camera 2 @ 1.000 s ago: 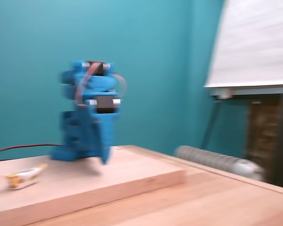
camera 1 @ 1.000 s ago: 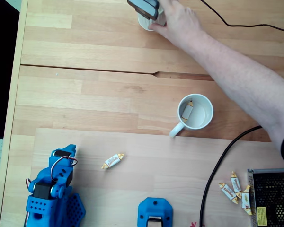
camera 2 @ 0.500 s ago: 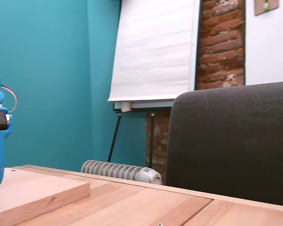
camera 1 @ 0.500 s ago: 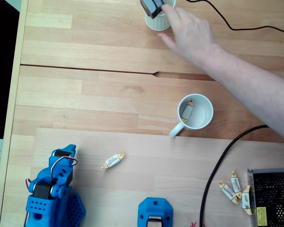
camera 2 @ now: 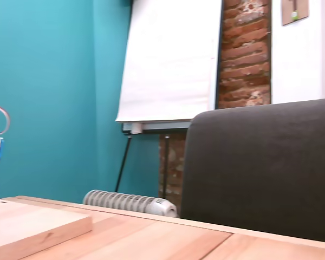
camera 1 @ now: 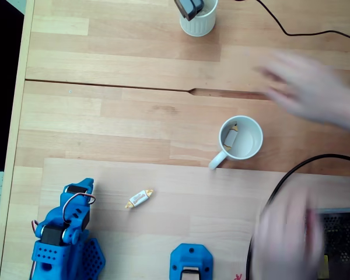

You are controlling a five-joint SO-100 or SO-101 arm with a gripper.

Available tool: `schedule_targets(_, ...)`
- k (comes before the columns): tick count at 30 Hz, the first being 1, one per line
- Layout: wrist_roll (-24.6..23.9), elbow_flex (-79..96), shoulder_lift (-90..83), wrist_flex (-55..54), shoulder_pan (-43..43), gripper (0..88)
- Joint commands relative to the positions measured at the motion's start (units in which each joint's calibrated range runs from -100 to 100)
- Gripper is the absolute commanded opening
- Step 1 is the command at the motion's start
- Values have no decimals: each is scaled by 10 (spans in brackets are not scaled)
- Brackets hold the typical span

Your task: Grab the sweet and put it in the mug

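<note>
On the lower wooden board of the table [camera 1: 221,198], seen from above in a fixed view, the sweet [camera 1: 139,199] is lying at a slant, with its twisted yellow ends pointing toward the lower left and the upper right. Well apart from it, up and to the right, the mug [camera 1: 241,139] is standing upright with its handle pointing down-left, and one wrapped candy [camera 1: 230,137] is already resting inside it. At the lower left the blue robot arm [camera 1: 67,227] is sitting folded over its base; its hand [camera 1: 77,196] is pointing up the picture, short of the sweet, and I cannot tell whether the jaws are parted or closed. A person's blurred hand and forearm [camera 1: 309,93] are crossing the right side, and a second blur is covering the lower right corner. A ribbed white cup [camera 1: 198,16] is standing at the top edge. To do this step well, the arm is probably best waiting until the person is clear, then reaching out over the sweet, turning its jaws across the narrow white body rather than along the twisted ends, and lowering squarely before closing
</note>
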Motion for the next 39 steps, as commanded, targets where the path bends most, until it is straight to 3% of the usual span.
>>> schedule_targets(1, 0, -26, -3, 3, -1, 61)
schedule_targets(39, 0, -26, -7, 3, -2, 61)
